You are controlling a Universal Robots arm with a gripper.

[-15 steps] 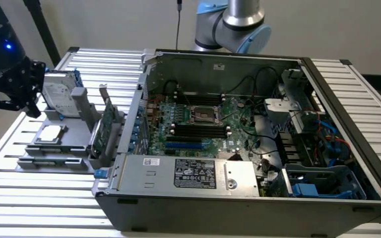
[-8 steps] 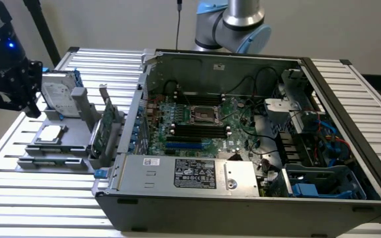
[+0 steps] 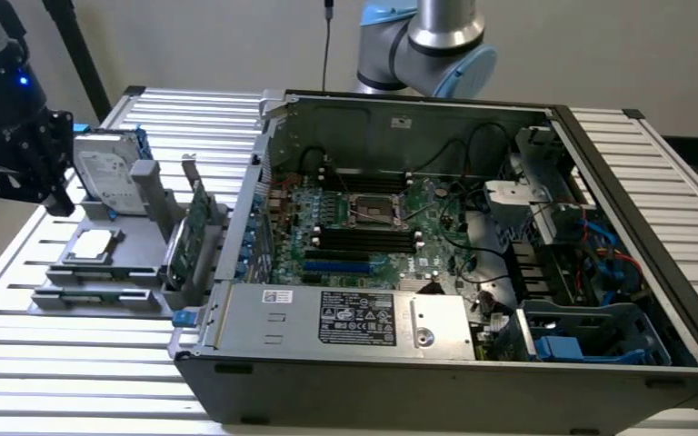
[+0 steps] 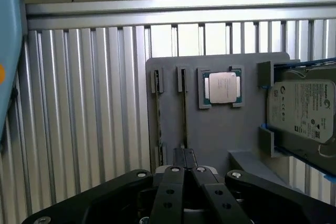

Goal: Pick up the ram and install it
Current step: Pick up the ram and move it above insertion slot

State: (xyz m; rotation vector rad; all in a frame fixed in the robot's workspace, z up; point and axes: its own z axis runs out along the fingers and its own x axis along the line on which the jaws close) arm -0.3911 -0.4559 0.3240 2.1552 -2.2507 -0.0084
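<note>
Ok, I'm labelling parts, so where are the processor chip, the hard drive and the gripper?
processor chip (image 4: 222, 87), wrist view, centre of its metal lid.
hard drive (image 4: 303, 109), wrist view, on its labelled top.
gripper (image 4: 184, 156), wrist view, between its shut fingertips.

Plain pale wall (image 3: 204, 45) at back — ribbed alu. tabletop (image 3: 70, 363) in front, w/ soft even light.

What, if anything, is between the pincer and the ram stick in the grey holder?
Nothing visible. The shut black pincer lines up with the thin ram stick, seen edge-on in a slot of the flat grey holder plate; the square silver processor sits off to the side.
</note>
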